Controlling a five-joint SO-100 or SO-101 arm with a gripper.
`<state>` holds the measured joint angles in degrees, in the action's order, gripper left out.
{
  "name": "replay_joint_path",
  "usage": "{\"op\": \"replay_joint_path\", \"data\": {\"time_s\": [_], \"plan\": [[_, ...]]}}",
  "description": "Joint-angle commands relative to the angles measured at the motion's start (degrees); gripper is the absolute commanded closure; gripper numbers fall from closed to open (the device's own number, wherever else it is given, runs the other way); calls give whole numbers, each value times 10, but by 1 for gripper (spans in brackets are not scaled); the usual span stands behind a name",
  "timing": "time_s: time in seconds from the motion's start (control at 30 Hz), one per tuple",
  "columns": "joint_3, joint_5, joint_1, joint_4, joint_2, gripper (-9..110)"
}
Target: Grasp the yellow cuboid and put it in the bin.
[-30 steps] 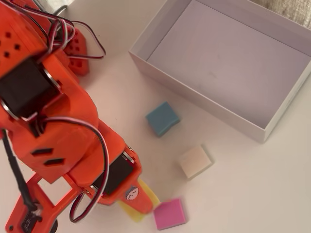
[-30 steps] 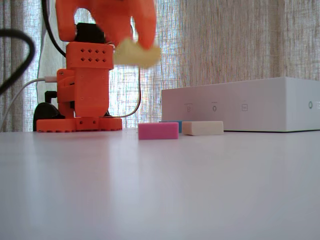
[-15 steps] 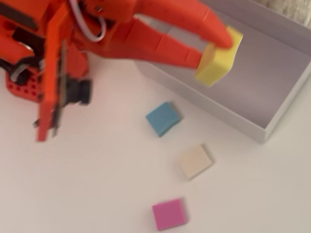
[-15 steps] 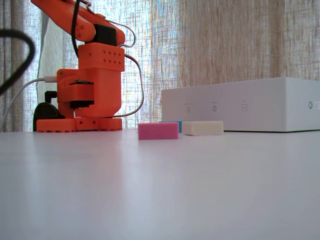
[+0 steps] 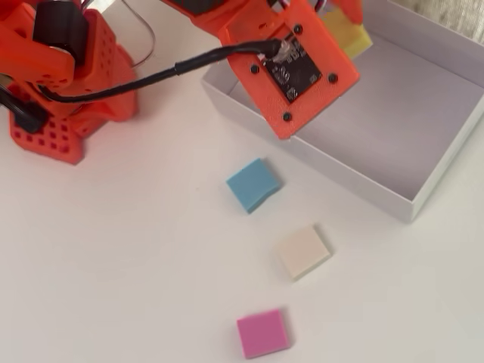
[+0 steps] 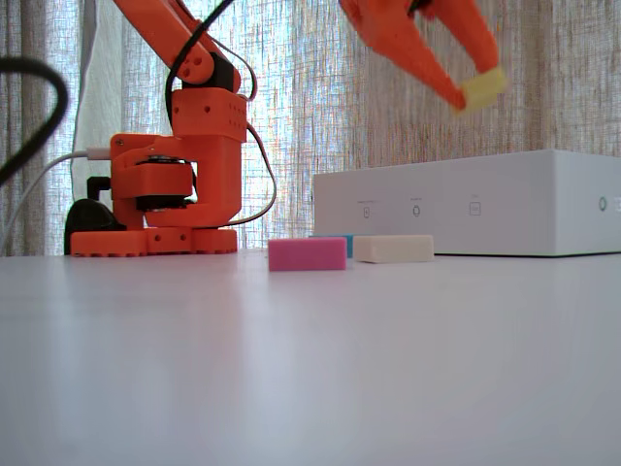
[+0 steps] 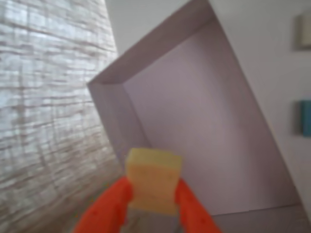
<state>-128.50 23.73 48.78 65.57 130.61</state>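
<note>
The yellow cuboid (image 7: 153, 179) is pinched between my two orange fingers, and my gripper (image 7: 151, 196) is shut on it. In the fixed view the gripper (image 6: 473, 95) holds the cuboid (image 6: 483, 88) in the air, well above the white bin (image 6: 466, 204). From overhead, the cuboid (image 5: 349, 36) peeks out beside the arm's wrist plate, over the far side of the bin (image 5: 435, 178). The wrist view looks down into the bin (image 7: 194, 121), whose pale floor lies below the cuboid.
On the table in front of the bin lie a blue block (image 5: 252, 184), a cream block (image 5: 303, 252) and a pink block (image 5: 262, 333). The arm's orange base (image 5: 57, 76) stands at the left, with a black cable running to the wrist.
The arm has swung from above its base, out of the fixed view for a moment, to the right over the bin, carrying the yellow cuboid.
</note>
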Motion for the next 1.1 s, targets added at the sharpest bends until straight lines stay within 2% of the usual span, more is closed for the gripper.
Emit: {"op": "replay_joint_path", "data": {"time_s": [0.0, 0.13, 0.2, 0.37, 0.43, 0.63, 0.77, 0.83, 1.07], "plan": [[-19, 7, -13, -11, -8, 81], [-56, 6, -18, -62, -9, 54], [-56, 4, -16, -88, -3, 48], [-49, 2, -31, -171, 31, 48], [-47, 0, -62, -216, 75, 57], [-77, -36, -236, -366, 243, 59], [-174, -72, -373, -447, 391, 59], [-229, -74, -418, -414, 466, 59], [-304, -104, -476, -101, 590, 65]]}}
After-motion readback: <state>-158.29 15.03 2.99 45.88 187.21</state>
